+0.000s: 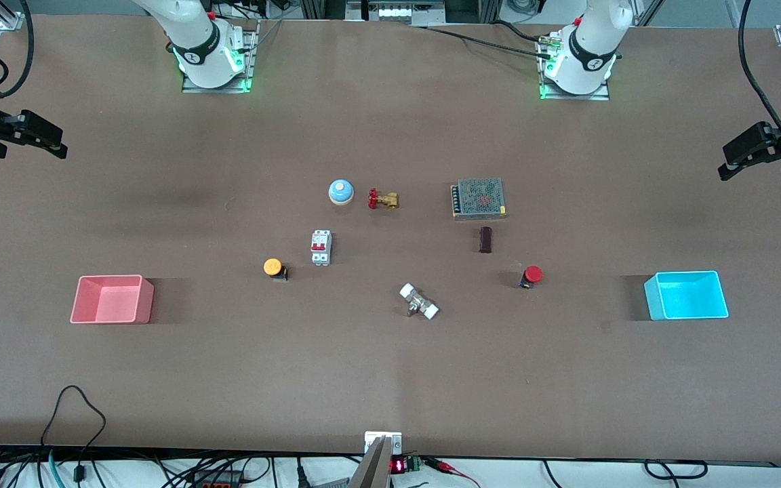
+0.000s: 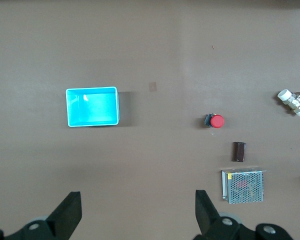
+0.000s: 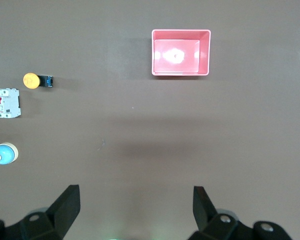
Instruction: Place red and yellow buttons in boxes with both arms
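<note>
The red button (image 1: 532,275) lies on the brown table between the middle and the cyan box (image 1: 687,295), which is empty at the left arm's end. Both show in the left wrist view: the red button (image 2: 216,121) and the cyan box (image 2: 92,106). The yellow button (image 1: 274,268) lies between the middle and the empty pink box (image 1: 112,299) at the right arm's end. The right wrist view shows the yellow button (image 3: 34,80) and the pink box (image 3: 180,52). My left gripper (image 1: 743,152) (image 2: 137,195) and right gripper (image 1: 48,139) (image 3: 136,190) hang open and empty, high over the table's ends.
Near the middle stand a blue dome (image 1: 341,192), a brass valve with a red handwheel (image 1: 383,199), a white circuit breaker (image 1: 321,247), a mesh-covered power supply (image 1: 478,198), a small dark block (image 1: 485,240) and a white-ended fitting (image 1: 419,301).
</note>
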